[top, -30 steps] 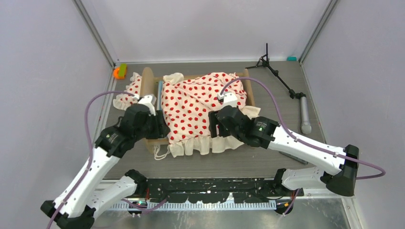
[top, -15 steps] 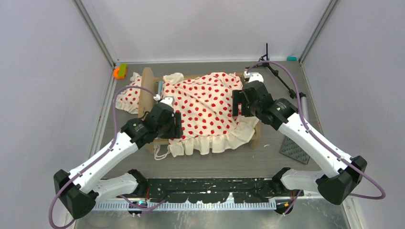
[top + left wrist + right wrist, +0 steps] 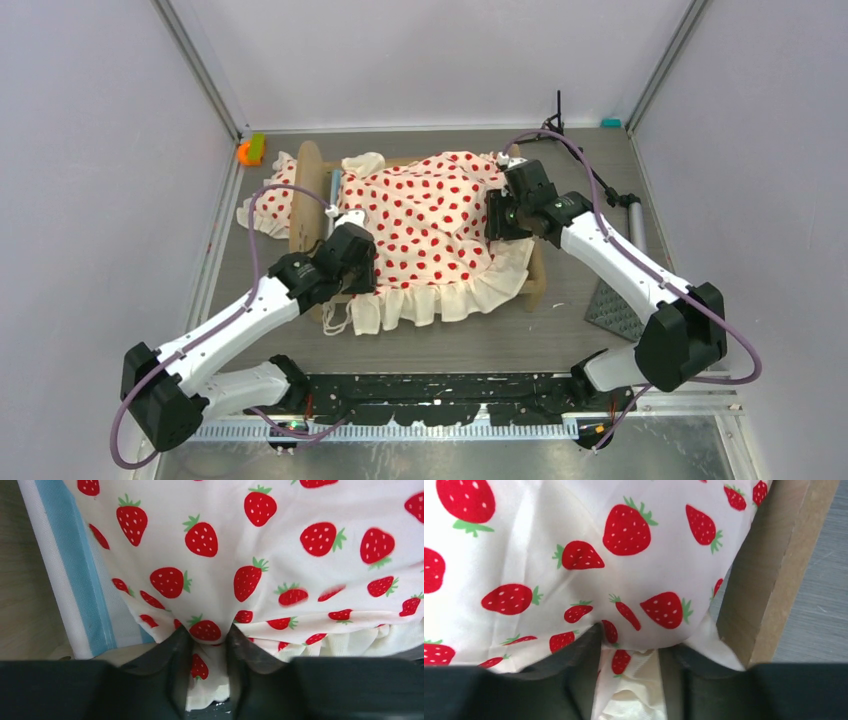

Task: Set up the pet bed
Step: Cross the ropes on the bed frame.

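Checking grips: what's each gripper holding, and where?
Only the left pinches a fold of the strawberry-print bedding: left gripper by its ruffle, right gripper still open around the cloth beside the end board.

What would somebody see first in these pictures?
A cream blanket covered in red strawberries, spread over the little wooden pet bed in the middle of the table. The left tool pinches its near-left corner and the right tool is still open around its right end, beside the end board. A small orange thing sits in the far left corner.

White arms (image 3: 225, 330), black joints (image 3: 675, 345), purple cables (image 3: 252, 225)
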Controlling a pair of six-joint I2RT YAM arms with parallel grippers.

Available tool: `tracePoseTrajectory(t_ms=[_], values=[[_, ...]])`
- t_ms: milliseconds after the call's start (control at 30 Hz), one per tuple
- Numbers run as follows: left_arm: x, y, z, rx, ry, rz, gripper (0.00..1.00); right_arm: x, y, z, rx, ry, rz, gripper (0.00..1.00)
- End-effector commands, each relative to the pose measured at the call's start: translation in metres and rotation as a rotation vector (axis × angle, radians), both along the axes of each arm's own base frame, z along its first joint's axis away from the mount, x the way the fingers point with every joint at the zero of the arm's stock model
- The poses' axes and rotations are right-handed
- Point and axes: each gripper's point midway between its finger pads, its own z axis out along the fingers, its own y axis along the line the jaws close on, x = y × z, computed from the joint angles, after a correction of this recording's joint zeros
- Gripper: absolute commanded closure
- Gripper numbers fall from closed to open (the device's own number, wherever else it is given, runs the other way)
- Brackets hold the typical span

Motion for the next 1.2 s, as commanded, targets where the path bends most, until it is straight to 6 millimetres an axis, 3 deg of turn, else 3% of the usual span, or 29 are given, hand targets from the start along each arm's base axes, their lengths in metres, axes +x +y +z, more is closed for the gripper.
tracePoseTrajectory(t_ms=[0, 167, 333, 467, 600, 733, 800, 933, 1167], values=[[0.018, 0.005, 0.007, 0.040, -0.074, 0.056, 0.74, 0.011, 0.018, 0.020, 0.121, -0.060, 0.049, 0.58], [0.030, 0.011, 0.041, 0.095, -0.137, 0.045, 0.99, 0.010, 0.008, 0.054, 0.139, -0.145, 0.015, 0.87], [0.050, 0.037, 0.098, 0.233, -0.251, 0.088, 1.00, 0.011, -0.010, 0.085, 0.109, -0.181, -0.077, 0.95], [0.076, 0.050, 0.125, 0.260, -0.270, 0.110, 1.00, 0.006, -0.019, 0.086, 0.078, -0.140, -0.129, 0.97], [0.093, 0.057, 0.127, 0.284, -0.242, 0.117, 1.00, -0.013, -0.027, 0.077, 0.065, -0.076, -0.141, 0.91], [0.093, 0.062, 0.123, 0.296, -0.227, 0.116, 1.00, -0.043, -0.030, 0.066, 0.087, -0.011, -0.119, 0.58], [0.090, 0.062, 0.118, 0.292, -0.218, 0.109, 1.00, -0.053, -0.040, 0.070, 0.086, -0.039, -0.142, 0.44], [0.085, 0.066, 0.111, 0.305, -0.203, 0.107, 1.00, -0.047, -0.068, 0.087, 0.006, -0.136, -0.247, 0.35], [0.080, 0.069, 0.105, 0.324, -0.182, 0.100, 1.00, -0.008, -0.067, 0.100, -0.046, -0.157, -0.258, 0.31]])
